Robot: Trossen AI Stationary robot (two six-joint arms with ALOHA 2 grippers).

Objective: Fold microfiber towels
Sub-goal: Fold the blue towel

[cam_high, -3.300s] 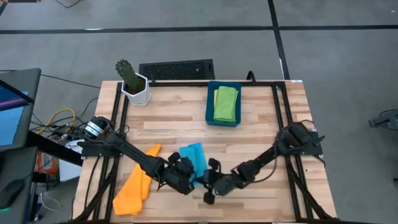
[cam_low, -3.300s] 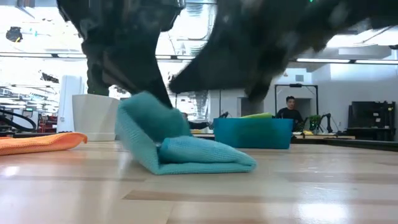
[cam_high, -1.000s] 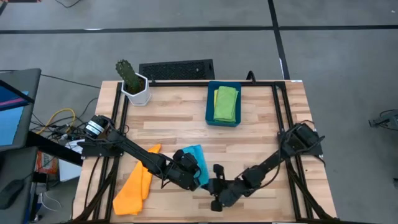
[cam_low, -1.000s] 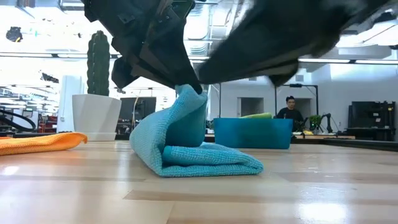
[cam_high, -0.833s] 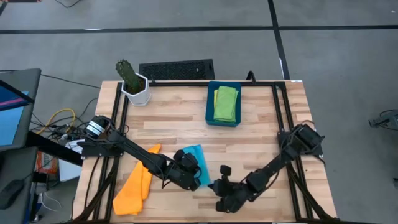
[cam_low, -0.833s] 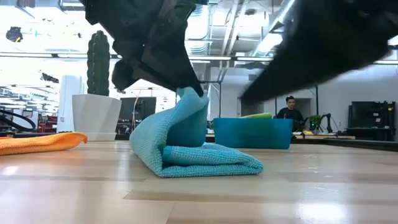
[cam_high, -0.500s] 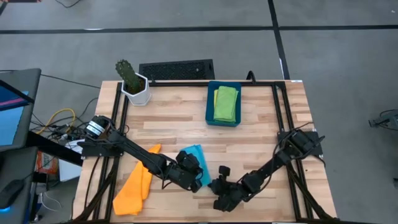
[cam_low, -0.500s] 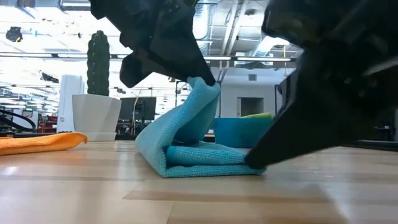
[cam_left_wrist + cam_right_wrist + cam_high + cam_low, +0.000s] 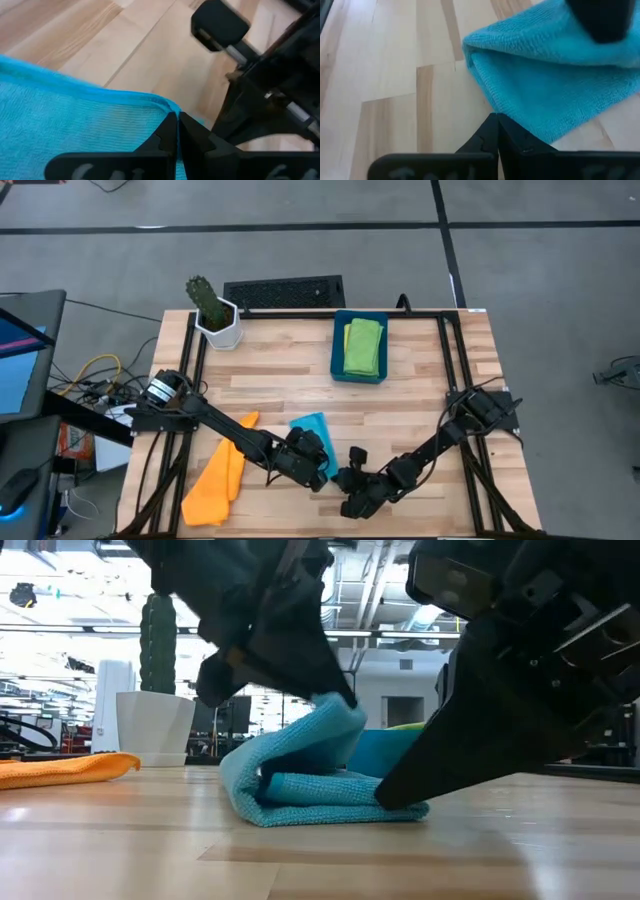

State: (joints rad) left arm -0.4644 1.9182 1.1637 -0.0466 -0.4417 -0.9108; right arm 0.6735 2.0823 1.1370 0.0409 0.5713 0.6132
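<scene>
We see the left gripper [image 9: 335, 690] pinched tight on the raised upper edge of the light blue towel [image 9: 310, 780], holding that flap arched over the folded layers lying on the table [image 9: 280, 385]. The right gripper [image 9: 496, 122], fingers pressed together and empty, has its tips at the towel's lower edge, touching the wood beside it. Both sit near the table's front edge; bare planks stretch behind them toward the blue bin [image 9: 337, 358], which holds a green towel [image 9: 363, 346]. An orange towel [image 9: 216, 480] lies rumpled near the left edge. The blue cloth looks soft and finely ribbed, with rounded folds. A potted cactus [image 9: 211, 310] stands at the far left corner.
</scene>
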